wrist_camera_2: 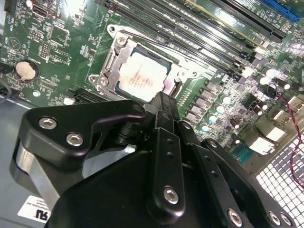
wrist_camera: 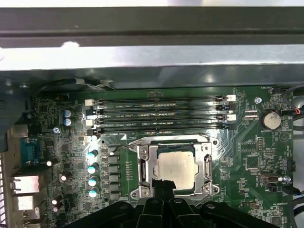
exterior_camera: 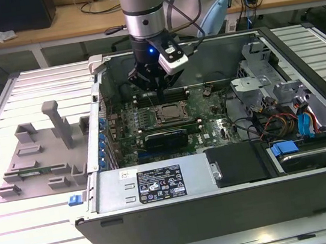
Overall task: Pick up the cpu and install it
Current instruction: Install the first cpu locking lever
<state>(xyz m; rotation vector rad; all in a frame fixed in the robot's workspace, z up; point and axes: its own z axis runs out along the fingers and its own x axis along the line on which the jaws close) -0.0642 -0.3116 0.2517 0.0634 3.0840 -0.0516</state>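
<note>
The cpu lies flat in the motherboard socket inside the open computer case. In both wrist views its silvery-white top sits level within the metal socket frame. My gripper hangs just above the socket's back edge. Its black fingers are pressed together and hold nothing, with the tips over the rim of the socket beside the chip, apart from it.
Memory slots run beside the socket. A grey fixture tray with upright posts stands at the exterior view's left, outside the case. A drive cage, coloured cables and the case walls hem in the motherboard.
</note>
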